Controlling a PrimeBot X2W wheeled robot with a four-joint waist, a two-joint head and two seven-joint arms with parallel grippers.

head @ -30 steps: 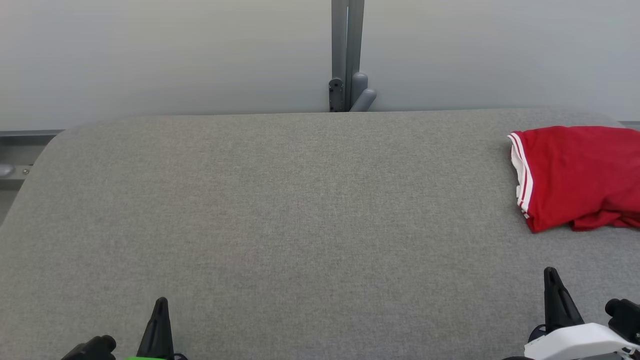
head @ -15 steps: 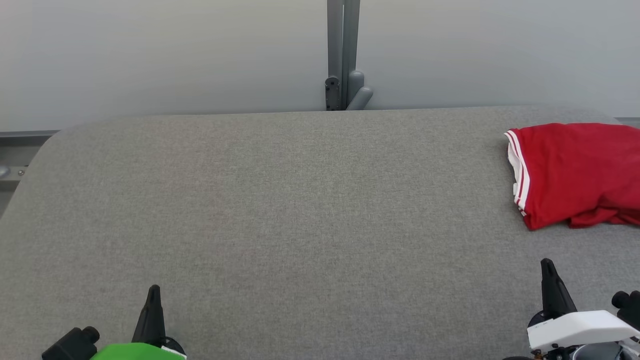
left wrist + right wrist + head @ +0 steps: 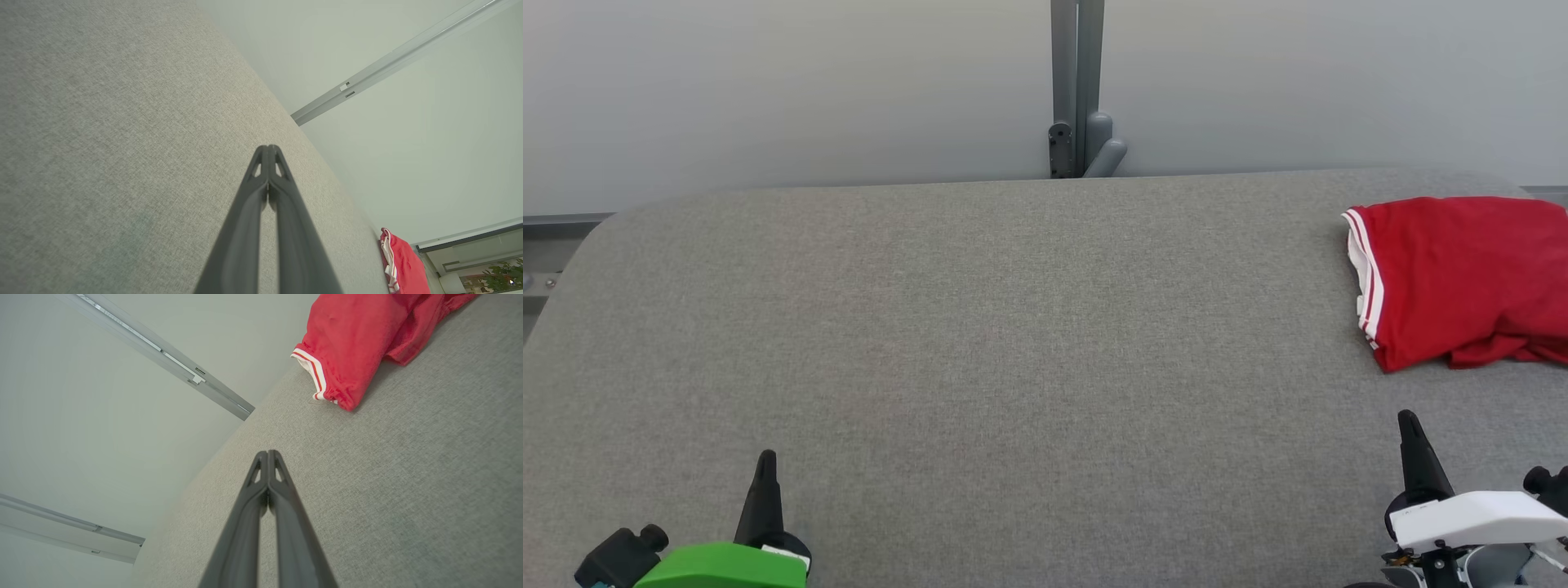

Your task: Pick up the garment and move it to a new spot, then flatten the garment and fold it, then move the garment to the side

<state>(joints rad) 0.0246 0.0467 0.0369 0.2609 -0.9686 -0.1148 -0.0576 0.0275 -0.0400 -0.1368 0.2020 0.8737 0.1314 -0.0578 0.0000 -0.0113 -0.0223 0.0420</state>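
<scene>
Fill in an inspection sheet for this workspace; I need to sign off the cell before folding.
Surface: table with a grey woven cover, smooth.
Job's things: red garment with a white-striped hem, bunched at the far right, cut off by the picture edge.
Clutter: nothing seen.
Grippers: left pincer and right pincer shut, empty, near the front edge, apart from the garment.
Cables: nothing seen on the table.
Surroundings: pale wall, grey post behind the table.

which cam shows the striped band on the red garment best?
Right wrist view: the striped band is close and sharp, gathers visible. Head view shows its full length but smaller, at the red garment's left edge. Left wrist view catches a small sliver low in the corner.
</scene>
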